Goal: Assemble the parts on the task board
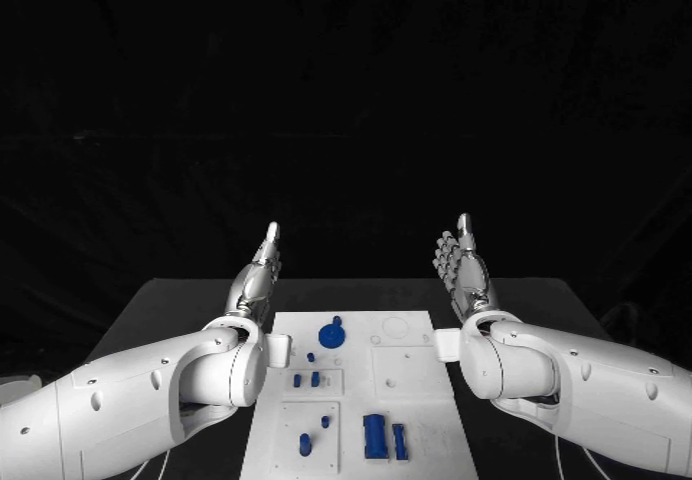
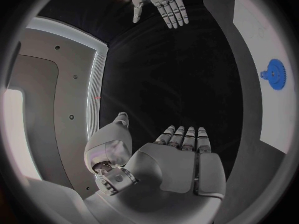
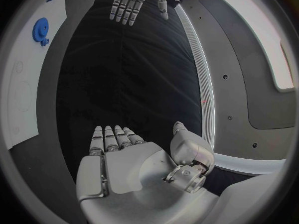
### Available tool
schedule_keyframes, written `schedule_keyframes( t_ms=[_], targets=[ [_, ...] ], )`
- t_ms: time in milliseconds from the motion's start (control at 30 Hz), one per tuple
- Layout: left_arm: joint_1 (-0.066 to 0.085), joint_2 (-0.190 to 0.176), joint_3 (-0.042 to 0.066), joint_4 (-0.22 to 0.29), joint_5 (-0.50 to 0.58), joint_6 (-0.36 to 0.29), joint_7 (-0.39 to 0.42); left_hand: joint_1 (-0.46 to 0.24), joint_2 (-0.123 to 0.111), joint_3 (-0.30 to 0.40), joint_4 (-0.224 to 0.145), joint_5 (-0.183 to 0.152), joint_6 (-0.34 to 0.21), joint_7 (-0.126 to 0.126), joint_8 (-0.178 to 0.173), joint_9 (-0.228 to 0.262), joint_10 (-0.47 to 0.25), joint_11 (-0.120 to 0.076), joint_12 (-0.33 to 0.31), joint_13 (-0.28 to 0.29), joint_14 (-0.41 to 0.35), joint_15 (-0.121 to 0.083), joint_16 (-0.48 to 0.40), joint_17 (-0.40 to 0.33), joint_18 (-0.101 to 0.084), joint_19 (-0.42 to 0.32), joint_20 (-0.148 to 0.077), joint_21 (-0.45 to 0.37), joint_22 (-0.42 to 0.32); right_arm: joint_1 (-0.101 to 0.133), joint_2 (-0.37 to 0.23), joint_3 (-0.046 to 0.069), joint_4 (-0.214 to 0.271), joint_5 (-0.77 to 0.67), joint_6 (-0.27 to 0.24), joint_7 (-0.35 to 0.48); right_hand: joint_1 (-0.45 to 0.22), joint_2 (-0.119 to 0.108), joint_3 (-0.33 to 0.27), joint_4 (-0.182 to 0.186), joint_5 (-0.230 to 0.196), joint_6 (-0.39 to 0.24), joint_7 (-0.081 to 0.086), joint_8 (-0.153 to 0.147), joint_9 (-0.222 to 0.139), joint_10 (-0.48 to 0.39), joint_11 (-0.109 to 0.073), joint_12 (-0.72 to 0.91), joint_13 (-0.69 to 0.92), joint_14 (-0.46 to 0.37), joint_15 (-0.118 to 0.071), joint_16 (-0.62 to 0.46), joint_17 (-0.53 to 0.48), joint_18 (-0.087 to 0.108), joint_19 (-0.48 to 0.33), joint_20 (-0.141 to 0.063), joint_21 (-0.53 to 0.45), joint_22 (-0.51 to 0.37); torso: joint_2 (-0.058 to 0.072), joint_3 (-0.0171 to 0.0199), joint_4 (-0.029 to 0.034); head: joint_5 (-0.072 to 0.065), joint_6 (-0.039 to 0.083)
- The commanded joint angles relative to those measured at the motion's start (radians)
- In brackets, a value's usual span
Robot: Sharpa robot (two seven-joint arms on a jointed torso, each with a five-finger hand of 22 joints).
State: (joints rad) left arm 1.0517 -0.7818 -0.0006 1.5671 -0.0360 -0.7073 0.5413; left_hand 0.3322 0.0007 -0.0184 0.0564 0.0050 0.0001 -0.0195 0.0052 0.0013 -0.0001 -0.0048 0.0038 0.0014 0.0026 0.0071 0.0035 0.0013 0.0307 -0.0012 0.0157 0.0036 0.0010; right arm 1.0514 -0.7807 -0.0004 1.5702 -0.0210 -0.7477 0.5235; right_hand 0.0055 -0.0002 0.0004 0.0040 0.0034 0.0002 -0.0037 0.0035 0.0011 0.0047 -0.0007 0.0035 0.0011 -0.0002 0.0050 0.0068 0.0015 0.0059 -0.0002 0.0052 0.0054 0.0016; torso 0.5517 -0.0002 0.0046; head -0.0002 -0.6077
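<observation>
Task board (image 1: 411, 372): white plate, mid-table, between both arms; blue gear (image 1: 332, 334) at far end, blue pegs (image 1: 375, 436) loose near edge. Left hand (image 1: 257, 280) and right hand (image 1: 464, 265): raised, flat, fingers together, holding nothing. Risk: descending forearms could nudge board, scattering loose pegs.

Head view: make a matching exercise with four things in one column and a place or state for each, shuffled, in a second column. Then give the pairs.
Things:
1. left hand
2. right hand
3. blue gear
4. two long blue bars

Places or states:
A. lies on the task board at its far end
B. lie side by side on the board's near end
C. raised beyond the board's left side, fingers straight, holding nothing
D. raised beyond the board's right side, fingers straight, holding nothing

Pairs: 1-C, 2-D, 3-A, 4-B
</observation>
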Motion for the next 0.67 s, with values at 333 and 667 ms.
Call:
schedule_keyframes(
  t_ms=[333,667],
  targets=[
    [-0.002,0.002,0.001,0.003,0.036,-0.063,-0.021,-0.176,-0.001,0.018,-0.056,-0.005,0.000,0.020,-0.005,-0.001,0.000,0.005,-0.004,-0.001,-0.003,-0.007,-0.004,-0.001,-0.031,0.001,-0.016,-0.004,-0.001,-0.001,0.001,0.000,0.000,0.021,-0.022,-0.004,-0.005,0.000,0.000,-0.004,-0.003,0.000,0.004,-0.003,-0.001,-0.005,0.001,-0.004,-0.001,0.000,-0.005,-0.007,-0.002,-0.006,0.000,-0.005,-0.005,-0.002,-0.007,0.0002,-0.0046,0.000,0.008],
    [-0.002,0.002,0.001,0.003,0.036,-0.063,-0.021,-0.244,-0.001,0.018,-0.056,-0.005,0.000,0.020,-0.005,-0.001,0.000,0.005,-0.004,-0.001,-0.003,-0.007,-0.004,-0.001,-0.031,0.001,-0.016,-0.004,-0.001,-0.001,0.001,0.000,0.000,0.021,-0.022,-0.004,-0.005,0.000,0.000,-0.004,-0.003,0.000,0.004,-0.003,-0.001,-0.005,0.001,-0.004,-0.001,0.000,-0.005,-0.007,-0.002,-0.006,0.000,-0.005,-0.005,-0.002,-0.007,0.0002,-0.0046,0.000,0.008]
  ],
)
